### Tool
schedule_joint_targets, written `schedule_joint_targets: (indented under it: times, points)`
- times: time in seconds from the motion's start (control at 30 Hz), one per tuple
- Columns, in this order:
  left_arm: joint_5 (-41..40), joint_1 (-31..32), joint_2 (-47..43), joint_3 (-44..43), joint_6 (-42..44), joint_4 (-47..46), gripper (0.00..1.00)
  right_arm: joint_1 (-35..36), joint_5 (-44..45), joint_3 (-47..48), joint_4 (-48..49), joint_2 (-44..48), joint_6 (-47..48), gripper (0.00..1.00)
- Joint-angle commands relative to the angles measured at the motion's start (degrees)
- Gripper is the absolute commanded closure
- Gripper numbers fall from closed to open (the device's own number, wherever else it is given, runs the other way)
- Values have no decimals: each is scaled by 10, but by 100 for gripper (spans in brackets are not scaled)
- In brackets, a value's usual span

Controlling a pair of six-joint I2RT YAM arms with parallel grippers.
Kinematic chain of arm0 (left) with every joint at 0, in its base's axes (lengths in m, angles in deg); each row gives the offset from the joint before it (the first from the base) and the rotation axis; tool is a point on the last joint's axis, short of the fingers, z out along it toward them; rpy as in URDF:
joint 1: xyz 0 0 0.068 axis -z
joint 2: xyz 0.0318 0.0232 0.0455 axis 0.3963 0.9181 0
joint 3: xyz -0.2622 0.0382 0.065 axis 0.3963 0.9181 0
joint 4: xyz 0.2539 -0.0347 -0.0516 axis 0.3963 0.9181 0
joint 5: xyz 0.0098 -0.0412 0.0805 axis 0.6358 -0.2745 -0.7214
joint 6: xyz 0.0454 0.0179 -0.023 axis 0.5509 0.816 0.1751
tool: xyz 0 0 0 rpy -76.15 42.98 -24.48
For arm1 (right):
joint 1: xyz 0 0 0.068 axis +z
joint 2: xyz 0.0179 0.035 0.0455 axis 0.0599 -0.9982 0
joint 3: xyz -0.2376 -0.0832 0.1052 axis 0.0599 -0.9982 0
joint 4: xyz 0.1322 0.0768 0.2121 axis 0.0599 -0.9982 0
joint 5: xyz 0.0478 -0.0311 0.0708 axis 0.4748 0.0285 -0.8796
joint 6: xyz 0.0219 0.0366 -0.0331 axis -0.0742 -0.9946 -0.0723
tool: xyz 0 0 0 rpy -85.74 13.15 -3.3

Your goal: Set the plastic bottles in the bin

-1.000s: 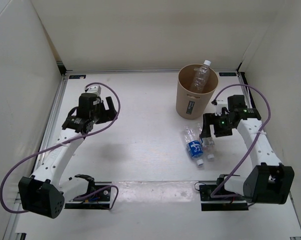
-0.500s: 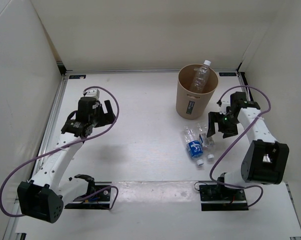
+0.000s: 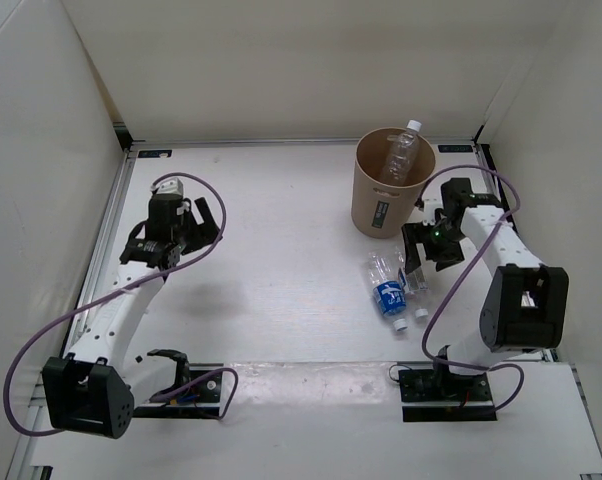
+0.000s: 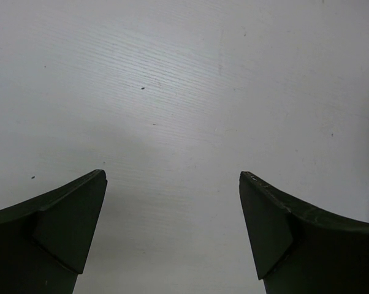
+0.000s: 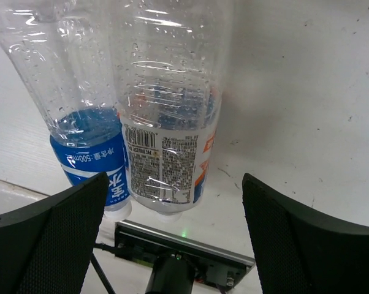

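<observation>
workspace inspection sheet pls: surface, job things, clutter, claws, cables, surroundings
surface: white table, faint specks, no spills seen
job's things: tan bin upright at far right, with one clear bottle in it, cap above the rim; blue-label bottle and second clear bottle lie side by side on the table near the bin
clutter: nothing seen
claws: left claw open over bare table; right claw open above the two lying bottles, holding nothing
cables: a purple cable loops along each arm
surroundings: white walls on three sides
</observation>
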Motion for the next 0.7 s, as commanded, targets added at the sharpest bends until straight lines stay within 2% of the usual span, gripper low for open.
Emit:
schedule_joint_targets:
  times: [0.0, 0.4, 0.67]
  points:
    - [10, -7, -3, 10, -26, -23, 0, -21, 2, 27, -10, -26, 12, 10]
    - [5, -10, 17, -4, -39, -13, 0, -48, -61, 44, -25, -60, 25, 10]
    - [19, -9, 29, -12, -29, 7, 0, -14, -66, 33, -7, -32, -3, 10]
